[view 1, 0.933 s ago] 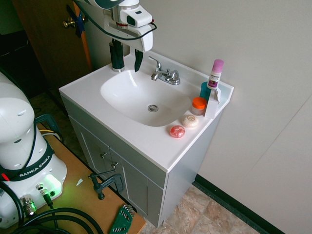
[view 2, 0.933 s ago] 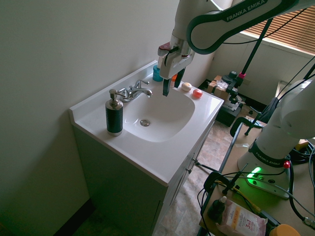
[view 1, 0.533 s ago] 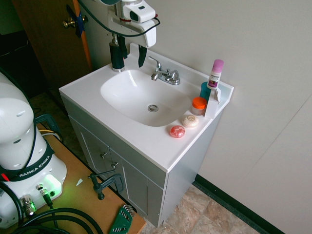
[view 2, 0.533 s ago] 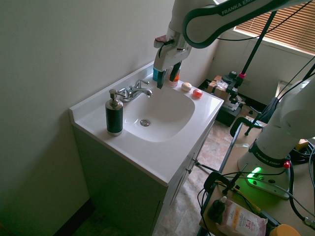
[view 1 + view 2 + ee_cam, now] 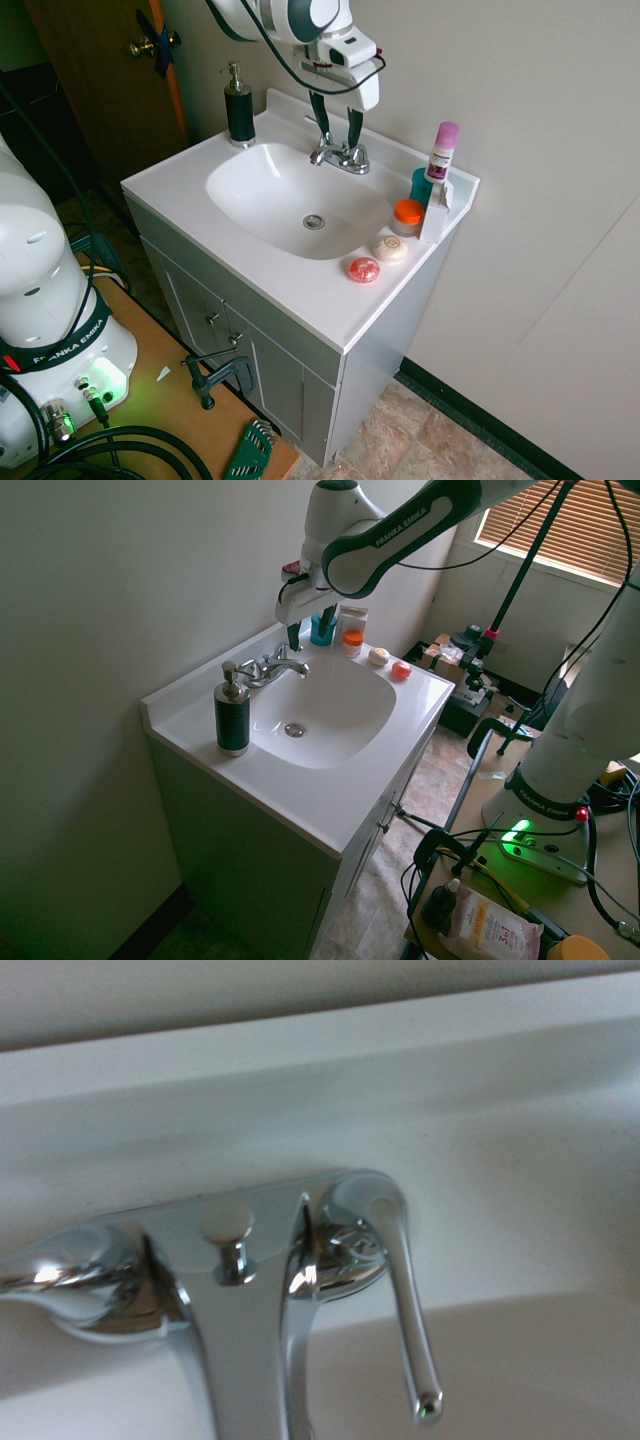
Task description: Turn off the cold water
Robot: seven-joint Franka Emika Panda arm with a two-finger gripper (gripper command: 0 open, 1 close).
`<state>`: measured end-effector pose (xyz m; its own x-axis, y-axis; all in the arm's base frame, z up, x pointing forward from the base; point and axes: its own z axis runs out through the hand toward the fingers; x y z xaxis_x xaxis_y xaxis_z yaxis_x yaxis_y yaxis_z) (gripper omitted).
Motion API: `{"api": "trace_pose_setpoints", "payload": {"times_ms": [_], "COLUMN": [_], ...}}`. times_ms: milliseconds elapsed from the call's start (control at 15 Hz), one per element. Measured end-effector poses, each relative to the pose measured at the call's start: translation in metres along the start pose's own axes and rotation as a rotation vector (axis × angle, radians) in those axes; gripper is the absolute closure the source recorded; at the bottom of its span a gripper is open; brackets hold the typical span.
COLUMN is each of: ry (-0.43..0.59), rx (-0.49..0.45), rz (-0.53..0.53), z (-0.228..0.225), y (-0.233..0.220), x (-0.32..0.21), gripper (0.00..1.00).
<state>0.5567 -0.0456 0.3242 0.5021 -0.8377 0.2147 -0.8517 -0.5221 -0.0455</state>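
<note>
Gripper (image 5: pixel 339 138) above faucet (image 5: pixel 329 154), fingers apart. Cold handle (image 5: pixel 408 1310), judged by position, below gripper, cup side of spout; lever's long axis runs wall to basin (image 5: pixel 265 205). Sideways push likely.

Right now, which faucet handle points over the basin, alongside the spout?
The handle on the side of the orange-lidded jar; the other handle points sideways, toward the soap dispenser.

The faucet (image 5: pixel 245 1330) is showing smooth, glossy chrome-like metal. The sink (image 5: pixel 270 205) is gleaming smooth and white. The soap bottle (image 5: pixel 232 720) is wearing a dark textured sleeve under a metallic pump (image 5: pixel 232 678). The door (image 5: pixel 95 70) is looking like brown wood.
</note>
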Motion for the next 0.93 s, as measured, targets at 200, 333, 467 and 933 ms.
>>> {"api": "trace_pose_setpoints", "payload": {"times_ms": [200,333,467,933], "ry": [0.008,0.022,0.043,0.090], "rx": [-0.013,-0.020,-0.024,-0.046], "rz": [0.007,0.011,0.018,0.023], "z": [0.027,0.036,0.040,0.050], "y": [-0.003,-0.002,0.000,-0.010], "x": [0.008,0.015,0.029,0.068], "gripper": [0.00,0.00,0.00,0.00]}}
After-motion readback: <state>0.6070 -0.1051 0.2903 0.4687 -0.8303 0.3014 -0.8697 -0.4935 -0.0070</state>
